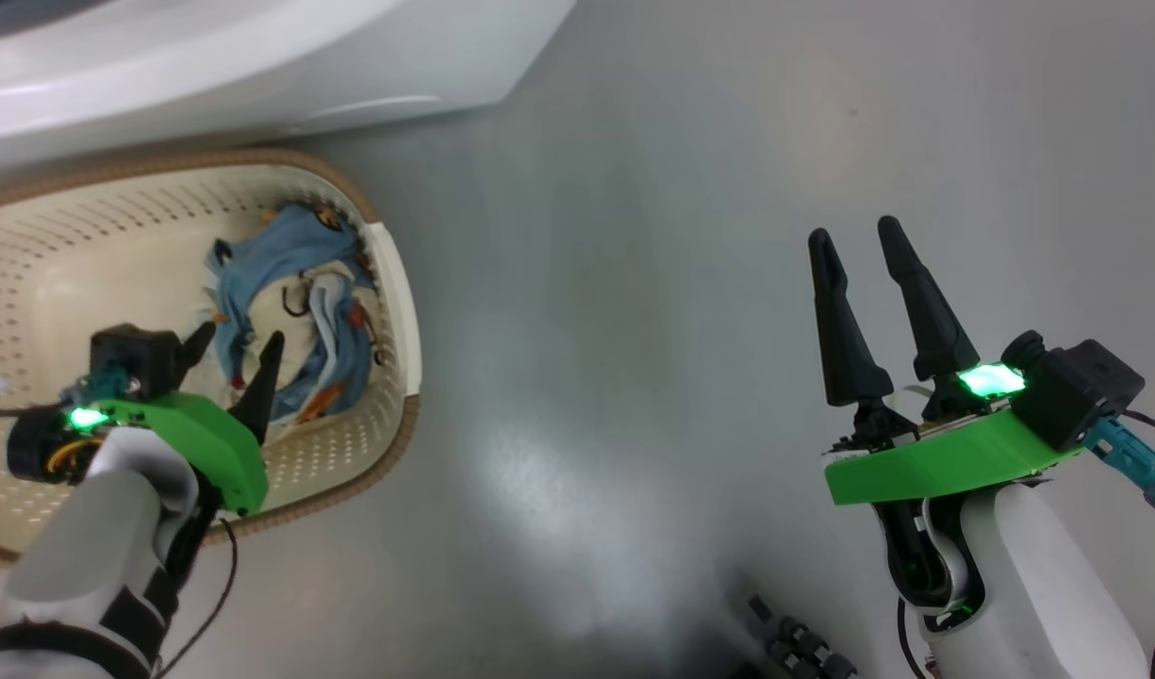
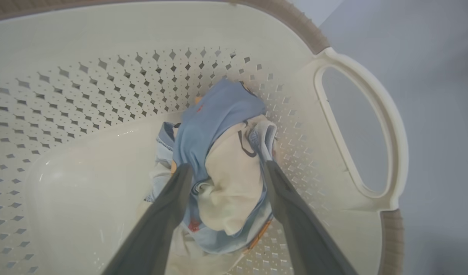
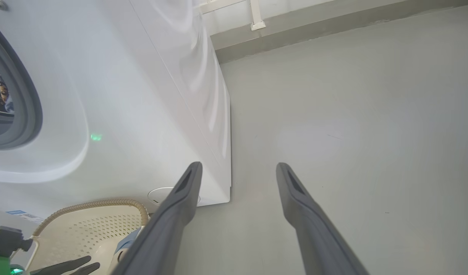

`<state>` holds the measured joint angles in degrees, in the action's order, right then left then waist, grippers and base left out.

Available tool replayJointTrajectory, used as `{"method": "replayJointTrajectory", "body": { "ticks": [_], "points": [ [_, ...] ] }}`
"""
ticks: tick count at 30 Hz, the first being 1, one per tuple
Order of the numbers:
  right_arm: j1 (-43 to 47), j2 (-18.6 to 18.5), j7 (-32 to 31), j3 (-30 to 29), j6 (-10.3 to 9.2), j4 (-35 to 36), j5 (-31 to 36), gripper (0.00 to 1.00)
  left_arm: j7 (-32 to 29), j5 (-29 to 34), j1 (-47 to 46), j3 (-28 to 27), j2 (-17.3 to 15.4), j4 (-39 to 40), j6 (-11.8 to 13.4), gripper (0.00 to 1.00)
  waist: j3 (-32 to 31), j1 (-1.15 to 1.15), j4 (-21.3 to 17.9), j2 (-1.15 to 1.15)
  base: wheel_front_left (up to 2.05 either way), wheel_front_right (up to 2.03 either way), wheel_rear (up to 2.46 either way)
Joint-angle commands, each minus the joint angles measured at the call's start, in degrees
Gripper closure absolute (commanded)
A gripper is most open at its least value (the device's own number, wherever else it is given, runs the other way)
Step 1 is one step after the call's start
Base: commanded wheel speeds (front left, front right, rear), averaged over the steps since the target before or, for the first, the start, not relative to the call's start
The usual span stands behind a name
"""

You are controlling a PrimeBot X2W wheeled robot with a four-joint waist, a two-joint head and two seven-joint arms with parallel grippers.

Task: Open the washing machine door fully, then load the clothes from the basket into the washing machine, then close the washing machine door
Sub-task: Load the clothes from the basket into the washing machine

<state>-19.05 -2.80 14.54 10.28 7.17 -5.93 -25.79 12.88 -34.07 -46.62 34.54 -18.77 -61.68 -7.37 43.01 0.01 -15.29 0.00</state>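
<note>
Clothes bundled at handle end of basket. Left gripper still above bundle, fingers spread wide, coming down to it, set to pinch. Washing machine just behind basket. Right gripper aside over floor, fingers apart, empty.

At nine o'clock in head view: basket on floor, just before washer at eleven. In basket, toward its three o'clock end: clothes. Over basket, above clothes' seven o'clock edge: left gripper, open, not yet around them. At four o'clock, over floor, well apart from basket: right gripper.
</note>
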Motion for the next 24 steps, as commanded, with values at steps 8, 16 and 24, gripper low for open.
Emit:
{"method": "replayJointTrajectory", "body": {
  "ticks": [8,16,24],
  "points": [
    [-0.89,-0.09,0.46,2.45,0.32,2.74,-1.99,0.00,-2.04,-6.53,-3.76,5.27,-5.69,0.81,-0.12,0.00,6.62,-0.01,-3.74,0.00,0.00,0.00,0.00],
    [-1.22,-0.09,0.46,3.22,0.32,3.33,-3.43,0.00,-3.60,-12.99,-6.89,12.61,-7.90,2.48,-0.12,0.00,8.57,-0.01,-4.91,0.00,0.00,0.00,0.00],
    [-0.91,-0.08,0.46,4.16,0.32,3.71,-3.75,0.00,-3.01,-16.58,-9.24,17.71,-8.40,0.80,-0.12,0.57,8.74,-0.01,-5.65,0.00,0.00,0.00,0.00]
  ]
}}
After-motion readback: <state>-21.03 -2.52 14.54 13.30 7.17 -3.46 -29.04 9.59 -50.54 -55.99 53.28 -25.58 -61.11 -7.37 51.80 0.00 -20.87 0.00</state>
